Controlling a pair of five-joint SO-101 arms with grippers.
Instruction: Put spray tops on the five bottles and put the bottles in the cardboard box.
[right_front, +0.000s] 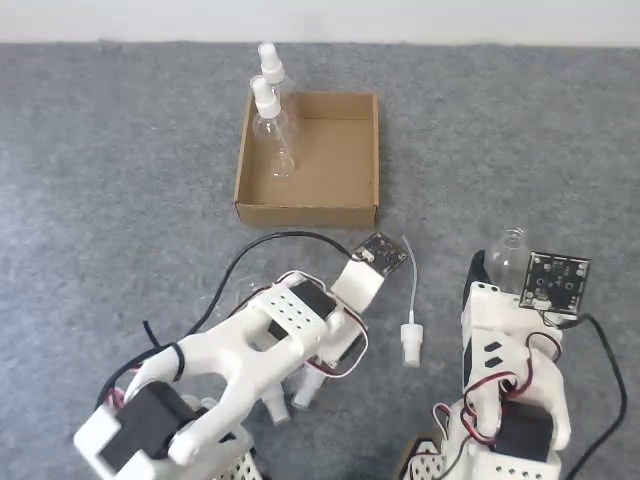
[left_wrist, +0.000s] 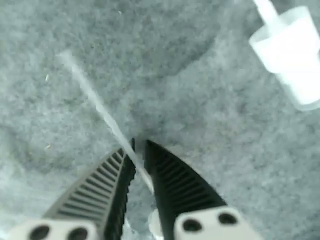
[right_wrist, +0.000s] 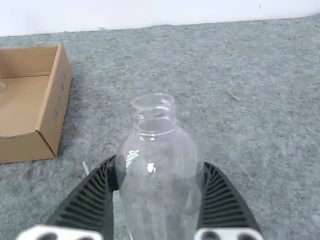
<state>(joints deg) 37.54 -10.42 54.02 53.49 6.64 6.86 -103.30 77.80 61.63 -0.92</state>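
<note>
My left gripper (left_wrist: 139, 147) is low over the grey carpet, shut on the thin dip tube (left_wrist: 95, 100) of a spray top. A second white spray top (left_wrist: 292, 50) lies close by. Another loose spray top (right_front: 411, 342) lies between the two arms, its tube pointing toward the cardboard box (right_front: 305, 212). My right gripper (right_wrist: 160, 167) is shut on an upright clear bottle (right_wrist: 154, 130) with an open neck, also visible from above (right_front: 507, 256). Two bottles with spray tops (right_front: 272, 120) stand in the box's far left corner.
The left arm (right_front: 270, 340) and its black cable stretch across the near carpet. Small white pieces (right_front: 305, 390) lie beneath that arm. The box's near corner (right_wrist: 50, 110) is to the left of the held bottle. Open carpet lies to the right of the box.
</note>
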